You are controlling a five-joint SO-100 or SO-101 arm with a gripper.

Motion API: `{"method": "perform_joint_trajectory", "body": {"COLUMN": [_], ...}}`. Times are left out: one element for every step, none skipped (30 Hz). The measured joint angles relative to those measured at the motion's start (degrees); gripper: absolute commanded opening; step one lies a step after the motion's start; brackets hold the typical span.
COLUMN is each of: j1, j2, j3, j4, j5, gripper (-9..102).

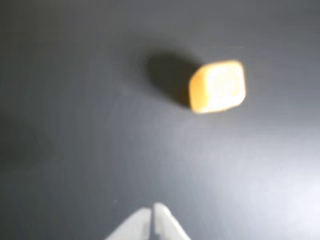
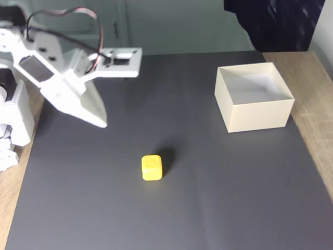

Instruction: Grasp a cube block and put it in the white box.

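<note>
Yellow cube block (image 2: 152, 167): on the dark mat (image 2: 208, 198), centre. White box (image 2: 254, 97): at its 2 o'clock, well apart. Gripper (image 2: 102, 123): clenched, holding nothing, at the cube's 10 o'clock; wrist view shows fingertips (image 1: 161, 215) pressed together, cube block (image 1: 218, 86) at 1 o'clock.

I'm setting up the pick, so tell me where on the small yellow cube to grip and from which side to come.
Grip the small bright yellow cube across two opposite flat side faces, probably coming straight down from above. It sits flat and alone on the dark grey mat, with all sides free. The white two-finger tool is shut, so it must open first. The cream-white open box stands well clear.
</note>
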Motion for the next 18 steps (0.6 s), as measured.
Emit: {"method": "perform_joint_trajectory", "body": {"j1": [0.44,0.79,1.14,1.58,1.85,2.29,2.64,2.99,3.34,3.6,3.96,4.13,4.39,4.66,4.83,5.19,5.45,5.71], "j2": [-2.99,-6.06,-8.79,-11.25,-13.54,-15.73,-17.75,-19.51,-21.09,-22.5,-23.73,-25.05,-26.28,-27.69,-29.09,-30.67,-32.26,-33.66], "j3": [-2.37,-4.66,-7.03,-9.32,-11.43,-13.36,-14.94,-16.17,-17.4,-18.54,-19.6,-20.65,-21.8,-22.94,-23.99,-25.22,-26.28,-27.42], "j4": [-0.44,-0.7,-0.7,-0.7,-0.7,-0.88,-1.32,-1.67,-1.85,-1.85,-2.11,-2.29,-2.37,-2.37,-2.37,-2.37,-2.37,-2.55], "j5": [0.35,0.79,1.14,1.41,1.49,1.58,1.67,1.67,1.67,1.67,1.67,2.02,2.2,2.37,2.64,2.72,2.99,3.34], "gripper": [0,0,0,0,0,0,0,0,0,0,0,0,0,0,0,0,0,0]}}
